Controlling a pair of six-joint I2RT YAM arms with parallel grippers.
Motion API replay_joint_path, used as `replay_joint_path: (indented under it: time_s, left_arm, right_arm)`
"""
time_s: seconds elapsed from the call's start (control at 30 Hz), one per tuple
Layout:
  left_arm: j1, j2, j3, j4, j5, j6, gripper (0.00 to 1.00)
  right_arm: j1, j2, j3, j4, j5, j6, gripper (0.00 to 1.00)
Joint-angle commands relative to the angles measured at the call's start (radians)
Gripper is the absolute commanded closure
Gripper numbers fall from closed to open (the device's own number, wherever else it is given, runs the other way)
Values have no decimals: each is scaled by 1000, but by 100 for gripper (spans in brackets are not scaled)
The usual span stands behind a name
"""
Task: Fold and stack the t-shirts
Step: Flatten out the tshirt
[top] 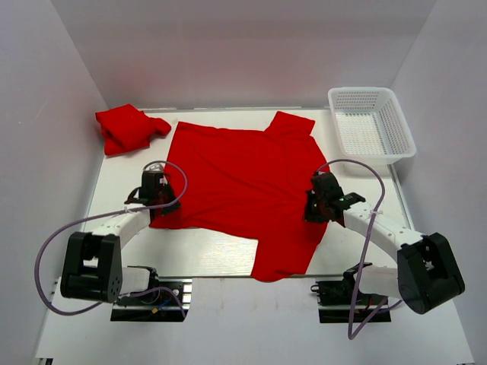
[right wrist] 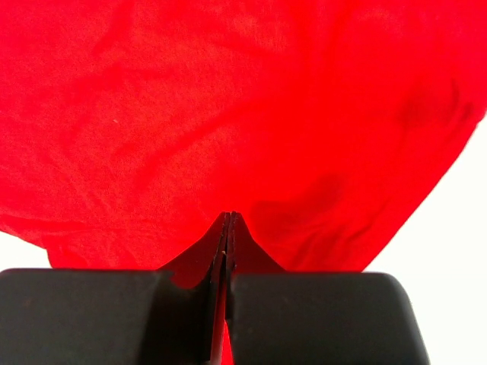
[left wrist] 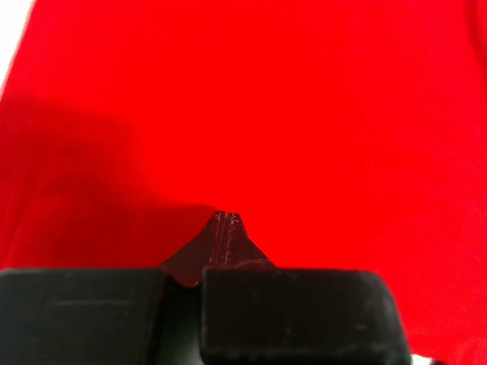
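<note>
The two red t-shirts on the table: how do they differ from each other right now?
The spread t-shirt lies opened out across the middle of the table, while the bunched t-shirt sits crumpled in the far left corner. The spread t-shirt is pinched by the left end effector and the right end effector; neither touches the bunched t-shirt. Both are plain bright red, with no print.

The white bench [top: 213, 257] carries a spread red shirt [top: 243, 182] across the frame's centre, a crumpled red shirt [top: 125, 128] at upper left, and a white mesh basket [top: 362, 91] at upper right.
</note>
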Motion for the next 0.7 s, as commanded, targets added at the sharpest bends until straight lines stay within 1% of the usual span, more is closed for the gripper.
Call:
replay_joint_path:
  time_s: [0.0,0.1,0.13,0.27,0.37,0.5,0.67]
  left_arm:
    - [-1,-82,-70,-20,-116,-122,100]
    - [-1,-91,-119,43,-127,-142,100]
    - [-1,-68,-133,52,-127,-142,100]
    - [-1,6,-142,52,-151,-164,100]
    - [-1,15,-161,41,-151,-194,100]
    - [-10,-40,-182,-26,-161,-245,100]
    - [-19,-239,-236,-164,-182,-312,100]
  right_arm:
    - [-5,23,-39,61,-33,36,100]
    - [-7,75,-52,98,-58,39,100]
    - [-8,90,-52,100,-58,34,100]
    - [-13,148,-55,103,-58,36,100]
    - [-28,170,-61,71,-10,43,100]
    - [-65,162,-85,45,22,77,100]
    - [-117,103,-107,-18,73,135,100]
